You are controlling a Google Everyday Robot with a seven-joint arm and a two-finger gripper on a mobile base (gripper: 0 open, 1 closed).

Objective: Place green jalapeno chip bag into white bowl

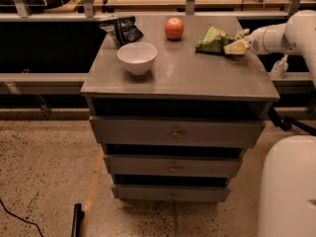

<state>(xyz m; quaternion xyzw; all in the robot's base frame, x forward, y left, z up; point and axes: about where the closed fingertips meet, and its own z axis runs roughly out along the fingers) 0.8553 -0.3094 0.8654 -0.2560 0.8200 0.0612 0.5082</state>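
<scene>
Well apart from white bowl (137,58), gripper (236,47) meets green jalapeno chip bag (211,40).

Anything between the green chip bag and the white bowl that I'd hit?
Nothing visible. Bare cabinet top lies between the green jalapeno chip bag and the white bowl; the apple sits farther back, off that line. The gripper is at the bag's right edge.
</scene>
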